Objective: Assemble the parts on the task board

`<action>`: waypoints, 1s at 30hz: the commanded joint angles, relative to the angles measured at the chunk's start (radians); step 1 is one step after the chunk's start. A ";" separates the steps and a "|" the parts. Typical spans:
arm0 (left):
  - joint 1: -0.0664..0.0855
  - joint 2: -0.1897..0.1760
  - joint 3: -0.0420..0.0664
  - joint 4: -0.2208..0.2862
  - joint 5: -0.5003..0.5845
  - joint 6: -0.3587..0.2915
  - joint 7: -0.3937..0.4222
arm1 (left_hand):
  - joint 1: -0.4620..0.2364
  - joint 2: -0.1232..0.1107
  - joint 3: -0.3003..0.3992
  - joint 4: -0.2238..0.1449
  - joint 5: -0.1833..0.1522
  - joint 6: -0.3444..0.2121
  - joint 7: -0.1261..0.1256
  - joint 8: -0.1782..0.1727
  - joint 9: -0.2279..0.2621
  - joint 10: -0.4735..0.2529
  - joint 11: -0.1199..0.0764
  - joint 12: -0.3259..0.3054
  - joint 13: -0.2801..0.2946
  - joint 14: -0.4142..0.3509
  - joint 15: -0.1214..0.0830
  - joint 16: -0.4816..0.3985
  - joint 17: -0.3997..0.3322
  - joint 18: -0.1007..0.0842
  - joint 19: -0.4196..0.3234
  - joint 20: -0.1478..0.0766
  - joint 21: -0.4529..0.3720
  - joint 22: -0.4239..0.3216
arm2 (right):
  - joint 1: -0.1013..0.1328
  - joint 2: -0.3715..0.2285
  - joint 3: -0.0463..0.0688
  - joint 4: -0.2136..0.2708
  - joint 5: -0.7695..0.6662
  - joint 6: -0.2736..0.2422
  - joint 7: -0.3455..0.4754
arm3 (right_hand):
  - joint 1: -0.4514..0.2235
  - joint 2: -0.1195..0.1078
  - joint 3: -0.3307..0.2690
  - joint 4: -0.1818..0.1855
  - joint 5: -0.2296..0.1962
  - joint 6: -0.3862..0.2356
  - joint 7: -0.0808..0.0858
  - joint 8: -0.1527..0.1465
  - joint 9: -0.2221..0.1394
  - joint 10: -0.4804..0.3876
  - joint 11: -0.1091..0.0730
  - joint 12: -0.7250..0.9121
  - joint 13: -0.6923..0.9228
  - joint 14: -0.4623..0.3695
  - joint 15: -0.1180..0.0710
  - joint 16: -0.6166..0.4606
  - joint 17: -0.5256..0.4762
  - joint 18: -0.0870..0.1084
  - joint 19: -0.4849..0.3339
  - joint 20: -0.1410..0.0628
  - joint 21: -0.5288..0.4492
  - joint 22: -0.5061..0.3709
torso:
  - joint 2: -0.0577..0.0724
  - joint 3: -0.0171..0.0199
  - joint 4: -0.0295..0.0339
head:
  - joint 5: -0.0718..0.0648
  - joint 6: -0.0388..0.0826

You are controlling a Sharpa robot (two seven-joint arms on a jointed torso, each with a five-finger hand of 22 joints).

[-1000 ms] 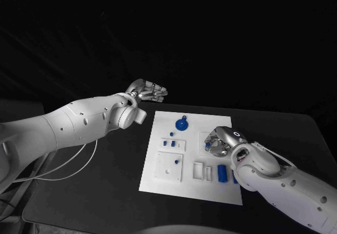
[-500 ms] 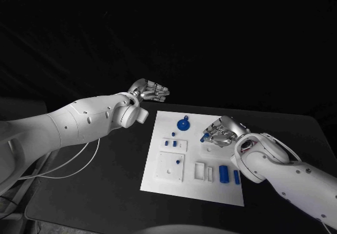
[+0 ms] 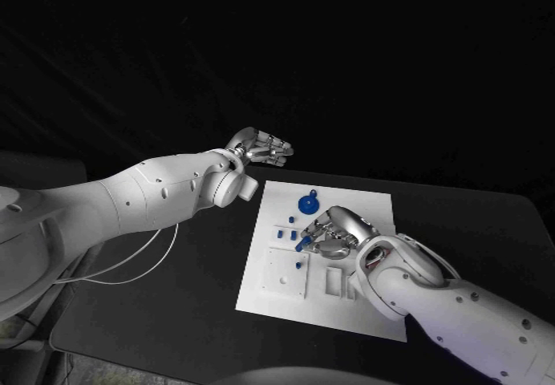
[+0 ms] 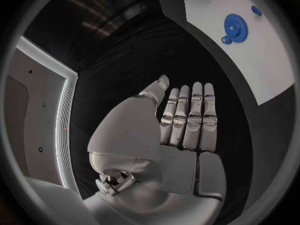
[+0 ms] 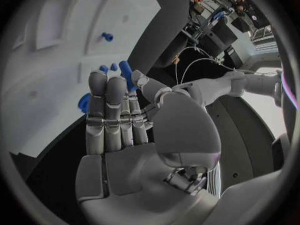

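The task board (image 3: 330,309) lies flat at the middle of the black tabletop (image 3: 162,305). The right robot hand (image 3: 330,233) is positioned over the board's central area, pinching a small blue peg (image 5: 125,71) between thumb and fingers. The left robot hand (image 3: 264,148) is raised beyond the far edge of the tabletop, fingers straight and side by side, holding nothing. A blue gear (image 3: 309,202) lies on the board near its far edge. Two small blue pegs (image 5: 108,68) stand in a raised white block on the board. A further blue peg (image 5: 106,36) stands in a neighbouring block.
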 commanded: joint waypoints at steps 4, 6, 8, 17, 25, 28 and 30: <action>0.000 0.011 0.000 -0.001 -0.004 -0.006 0.011 | -0.004 0.004 -0.004 0.000 0.000 0.003 -0.002 0.000 -0.001 -0.002 -0.004 0.000 0.000 0.004 0.001 0.000 0.001 -0.012 -0.005 0.000 0.002 -0.001 | -0.002 0.043 -0.055 -0.007 -0.166 0.016 0.042 | 0.003 0.013 -0.003 -0.009 0.004 0.007 -0.004 0.004 0.013 0.001 0.000 0.004 0.000 0.002 -0.003 -0.007 0.002 0.010 0.043 -0.004 0.074 0.039 | 0.000 -0.0001 -0.0002 | 0.018 -0.007; 0.000 0.012 0.000 0.000 -0.001 -0.003 0.012 | -0.004 0.005 -0.002 0.001 0.001 0.002 -0.002 0.000 -0.001 -0.002 -0.004 0.000 -0.001 0.003 0.001 0.000 0.001 -0.013 -0.005 0.000 0.002 -0.001 | -0.002 0.052 -0.073 -0.011 -0.193 0.022 0.042 | 0.004 0.014 -0.007 -0.011 0.003 0.008 -0.004 0.004 0.012 0.001 0.000 0.004 0.000 0.003 -0.003 -0.007 0.003 0.011 0.041 -0.005 0.100 0.046 | 0.000 -0.0009 0.0006 | 0.020 -0.009; 0.000 0.013 0.000 0.002 0.002 -0.002 0.013 | -0.005 0.005 -0.002 0.001 0.000 0.000 -0.001 -0.001 -0.001 -0.003 -0.003 0.000 -0.001 0.003 0.001 0.000 0.001 -0.013 -0.004 0.000 0.002 -0.001 | -0.002 0.061 -0.090 -0.016 -0.216 0.025 0.042 | 0.003 0.016 -0.007 -0.015 0.003 0.008 -0.004 0.004 0.011 0.001 0.000 0.004 0.000 0.003 -0.003 -0.008 0.006 0.012 0.036 -0.004 0.124 0.046 | 0.000 -0.0011 0.0011 | 0.021 -0.011; 0.000 0.017 0.000 0.006 0.005 0.001 0.016 | -0.004 0.004 -0.002 0.000 0.000 -0.002 0.000 -0.001 -0.001 -0.003 -0.003 0.000 0.000 0.003 0.001 0.000 0.001 -0.012 -0.004 0.000 0.002 -0.001 | -0.008 0.086 -0.127 -0.034 -0.287 0.024 0.041 | 0.003 0.015 -0.005 -0.018 0.003 0.009 -0.004 0.004 0.011 0.002 0.000 0.004 0.000 0.004 -0.003 -0.009 0.006 0.010 0.032 -0.004 0.134 0.046 | 0.000 -0.0015 -0.0005 | 0.032 -0.018; 0.000 0.019 0.000 0.009 0.006 0.008 0.013 | -0.006 0.004 -0.002 0.001 0.000 -0.004 0.000 0.000 -0.001 -0.004 -0.003 0.000 -0.001 0.002 0.001 0.000 0.001 -0.012 -0.005 0.000 0.001 -0.001 | -0.010 0.098 -0.145 -0.049 -0.319 0.028 0.034 | 0.003 0.014 -0.003 -0.019 0.003 0.010 -0.005 0.004 0.010 0.003 0.000 0.004 0.000 0.005 -0.003 -0.008 0.007 0.009 0.031 -0.005 0.141 0.046 | 0.000 -0.0008 -0.0004 | 0.030 -0.026; 0.000 0.018 0.000 0.010 0.007 0.010 0.012 | -0.006 0.004 -0.002 0.001 0.000 -0.004 0.000 0.000 -0.001 -0.004 -0.003 0.000 -0.001 0.002 0.001 0.000 0.001 -0.012 -0.005 0.000 0.001 -0.001 | -0.010 0.100 -0.149 -0.052 -0.326 0.032 0.032 | 0.003 0.013 -0.003 -0.019 0.003 0.011 -0.005 0.004 0.010 0.003 0.000 0.004 0.000 0.005 -0.003 -0.008 0.007 0.010 0.031 -0.005 0.144 0.046 | 0.000 -0.0002 -0.0005 | 0.030 -0.026; 0.000 0.017 0.000 0.010 0.007 0.010 0.012 | -0.006 0.004 -0.002 0.001 0.000 -0.004 0.000 0.000 -0.001 -0.004 -0.003 0.000 -0.001 0.002 0.001 0.000 0.001 -0.012 -0.005 0.000 0.001 -0.001 | -0.011 0.100 -0.151 -0.054 -0.332 0.032 0.028 | 0.003 0.013 -0.003 -0.019 0.003 0.011 -0.005 0.004 0.010 0.003 0.000 0.004 0.000 0.005 -0.003 -0.008 0.007 0.010 0.031 -0.005 0.144 0.046 | 0.000 0.0005 -0.0012 | 0.033 -0.029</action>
